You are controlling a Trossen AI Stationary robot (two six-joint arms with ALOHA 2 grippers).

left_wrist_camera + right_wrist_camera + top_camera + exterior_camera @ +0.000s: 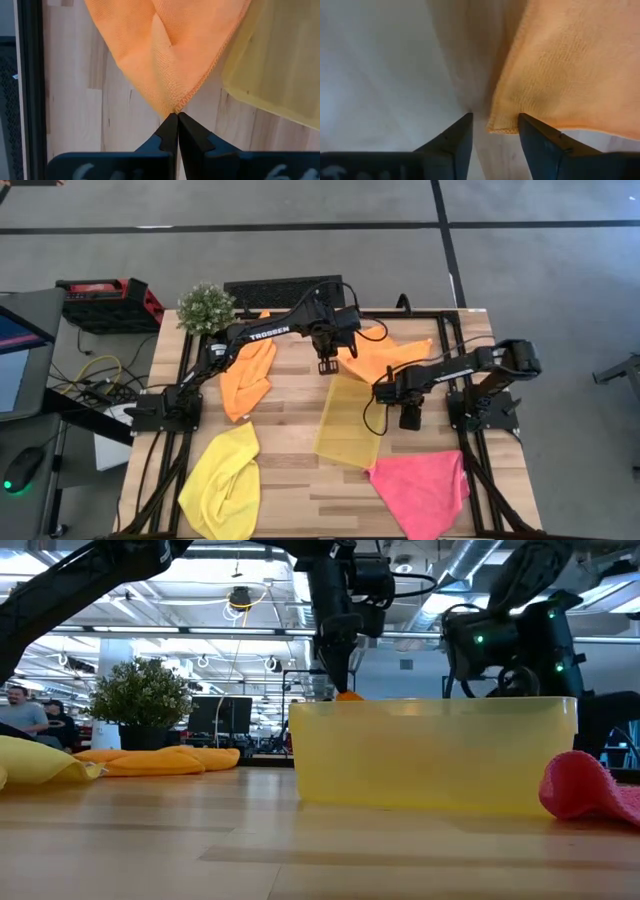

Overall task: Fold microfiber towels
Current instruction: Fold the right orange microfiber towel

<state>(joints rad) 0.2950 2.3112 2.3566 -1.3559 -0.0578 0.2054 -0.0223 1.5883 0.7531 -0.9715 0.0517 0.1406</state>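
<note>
Left wrist view | left gripper point(177, 116) pinching woven orange towel point(170, 45) corner

One orange towel point(385, 358) lies spread at the table's far side, another point(246, 378) bunched left of it. The yellow towel point(222, 480) and pink towel point(422, 485) lie crumpled near the front
</note>
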